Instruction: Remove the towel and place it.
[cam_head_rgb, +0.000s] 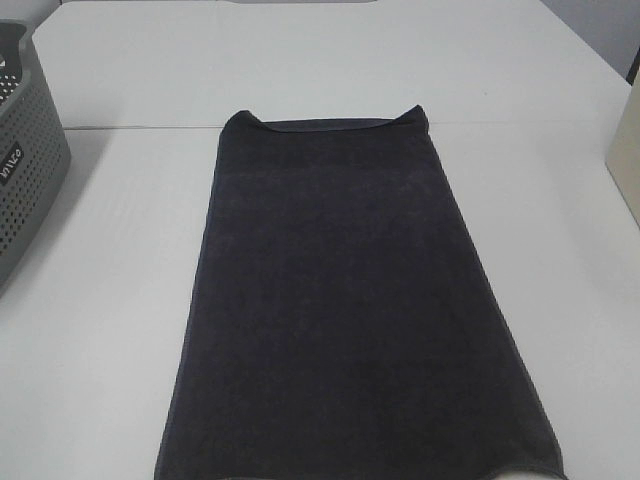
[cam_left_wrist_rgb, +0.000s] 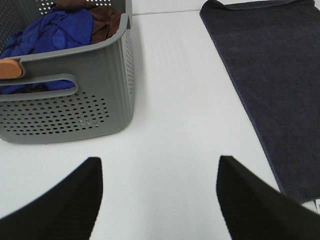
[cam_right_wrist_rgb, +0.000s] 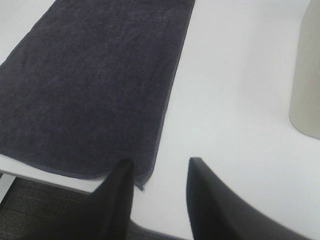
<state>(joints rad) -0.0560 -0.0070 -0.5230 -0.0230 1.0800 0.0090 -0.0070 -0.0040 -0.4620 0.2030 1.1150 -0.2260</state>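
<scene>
The dark charcoal towel (cam_head_rgb: 345, 300) lies spread flat and lengthwise on the white table, its near end at the table's front edge and its two far corners slightly curled up. It also shows in the left wrist view (cam_left_wrist_rgb: 270, 85) and the right wrist view (cam_right_wrist_rgb: 95, 80). My left gripper (cam_left_wrist_rgb: 160, 165) is open and empty over bare table between the basket and the towel's left edge. My right gripper (cam_right_wrist_rgb: 160, 165) is open and empty, just off the towel's near right corner at the table's front edge. Neither gripper shows in the exterior high view.
A grey perforated basket (cam_head_rgb: 25, 150) stands at the table's left edge; in the left wrist view the basket (cam_left_wrist_rgb: 75, 100) holds blue and brown cloths. A beige container (cam_head_rgb: 628, 160) stands at the right edge, also in the right wrist view (cam_right_wrist_rgb: 307, 75).
</scene>
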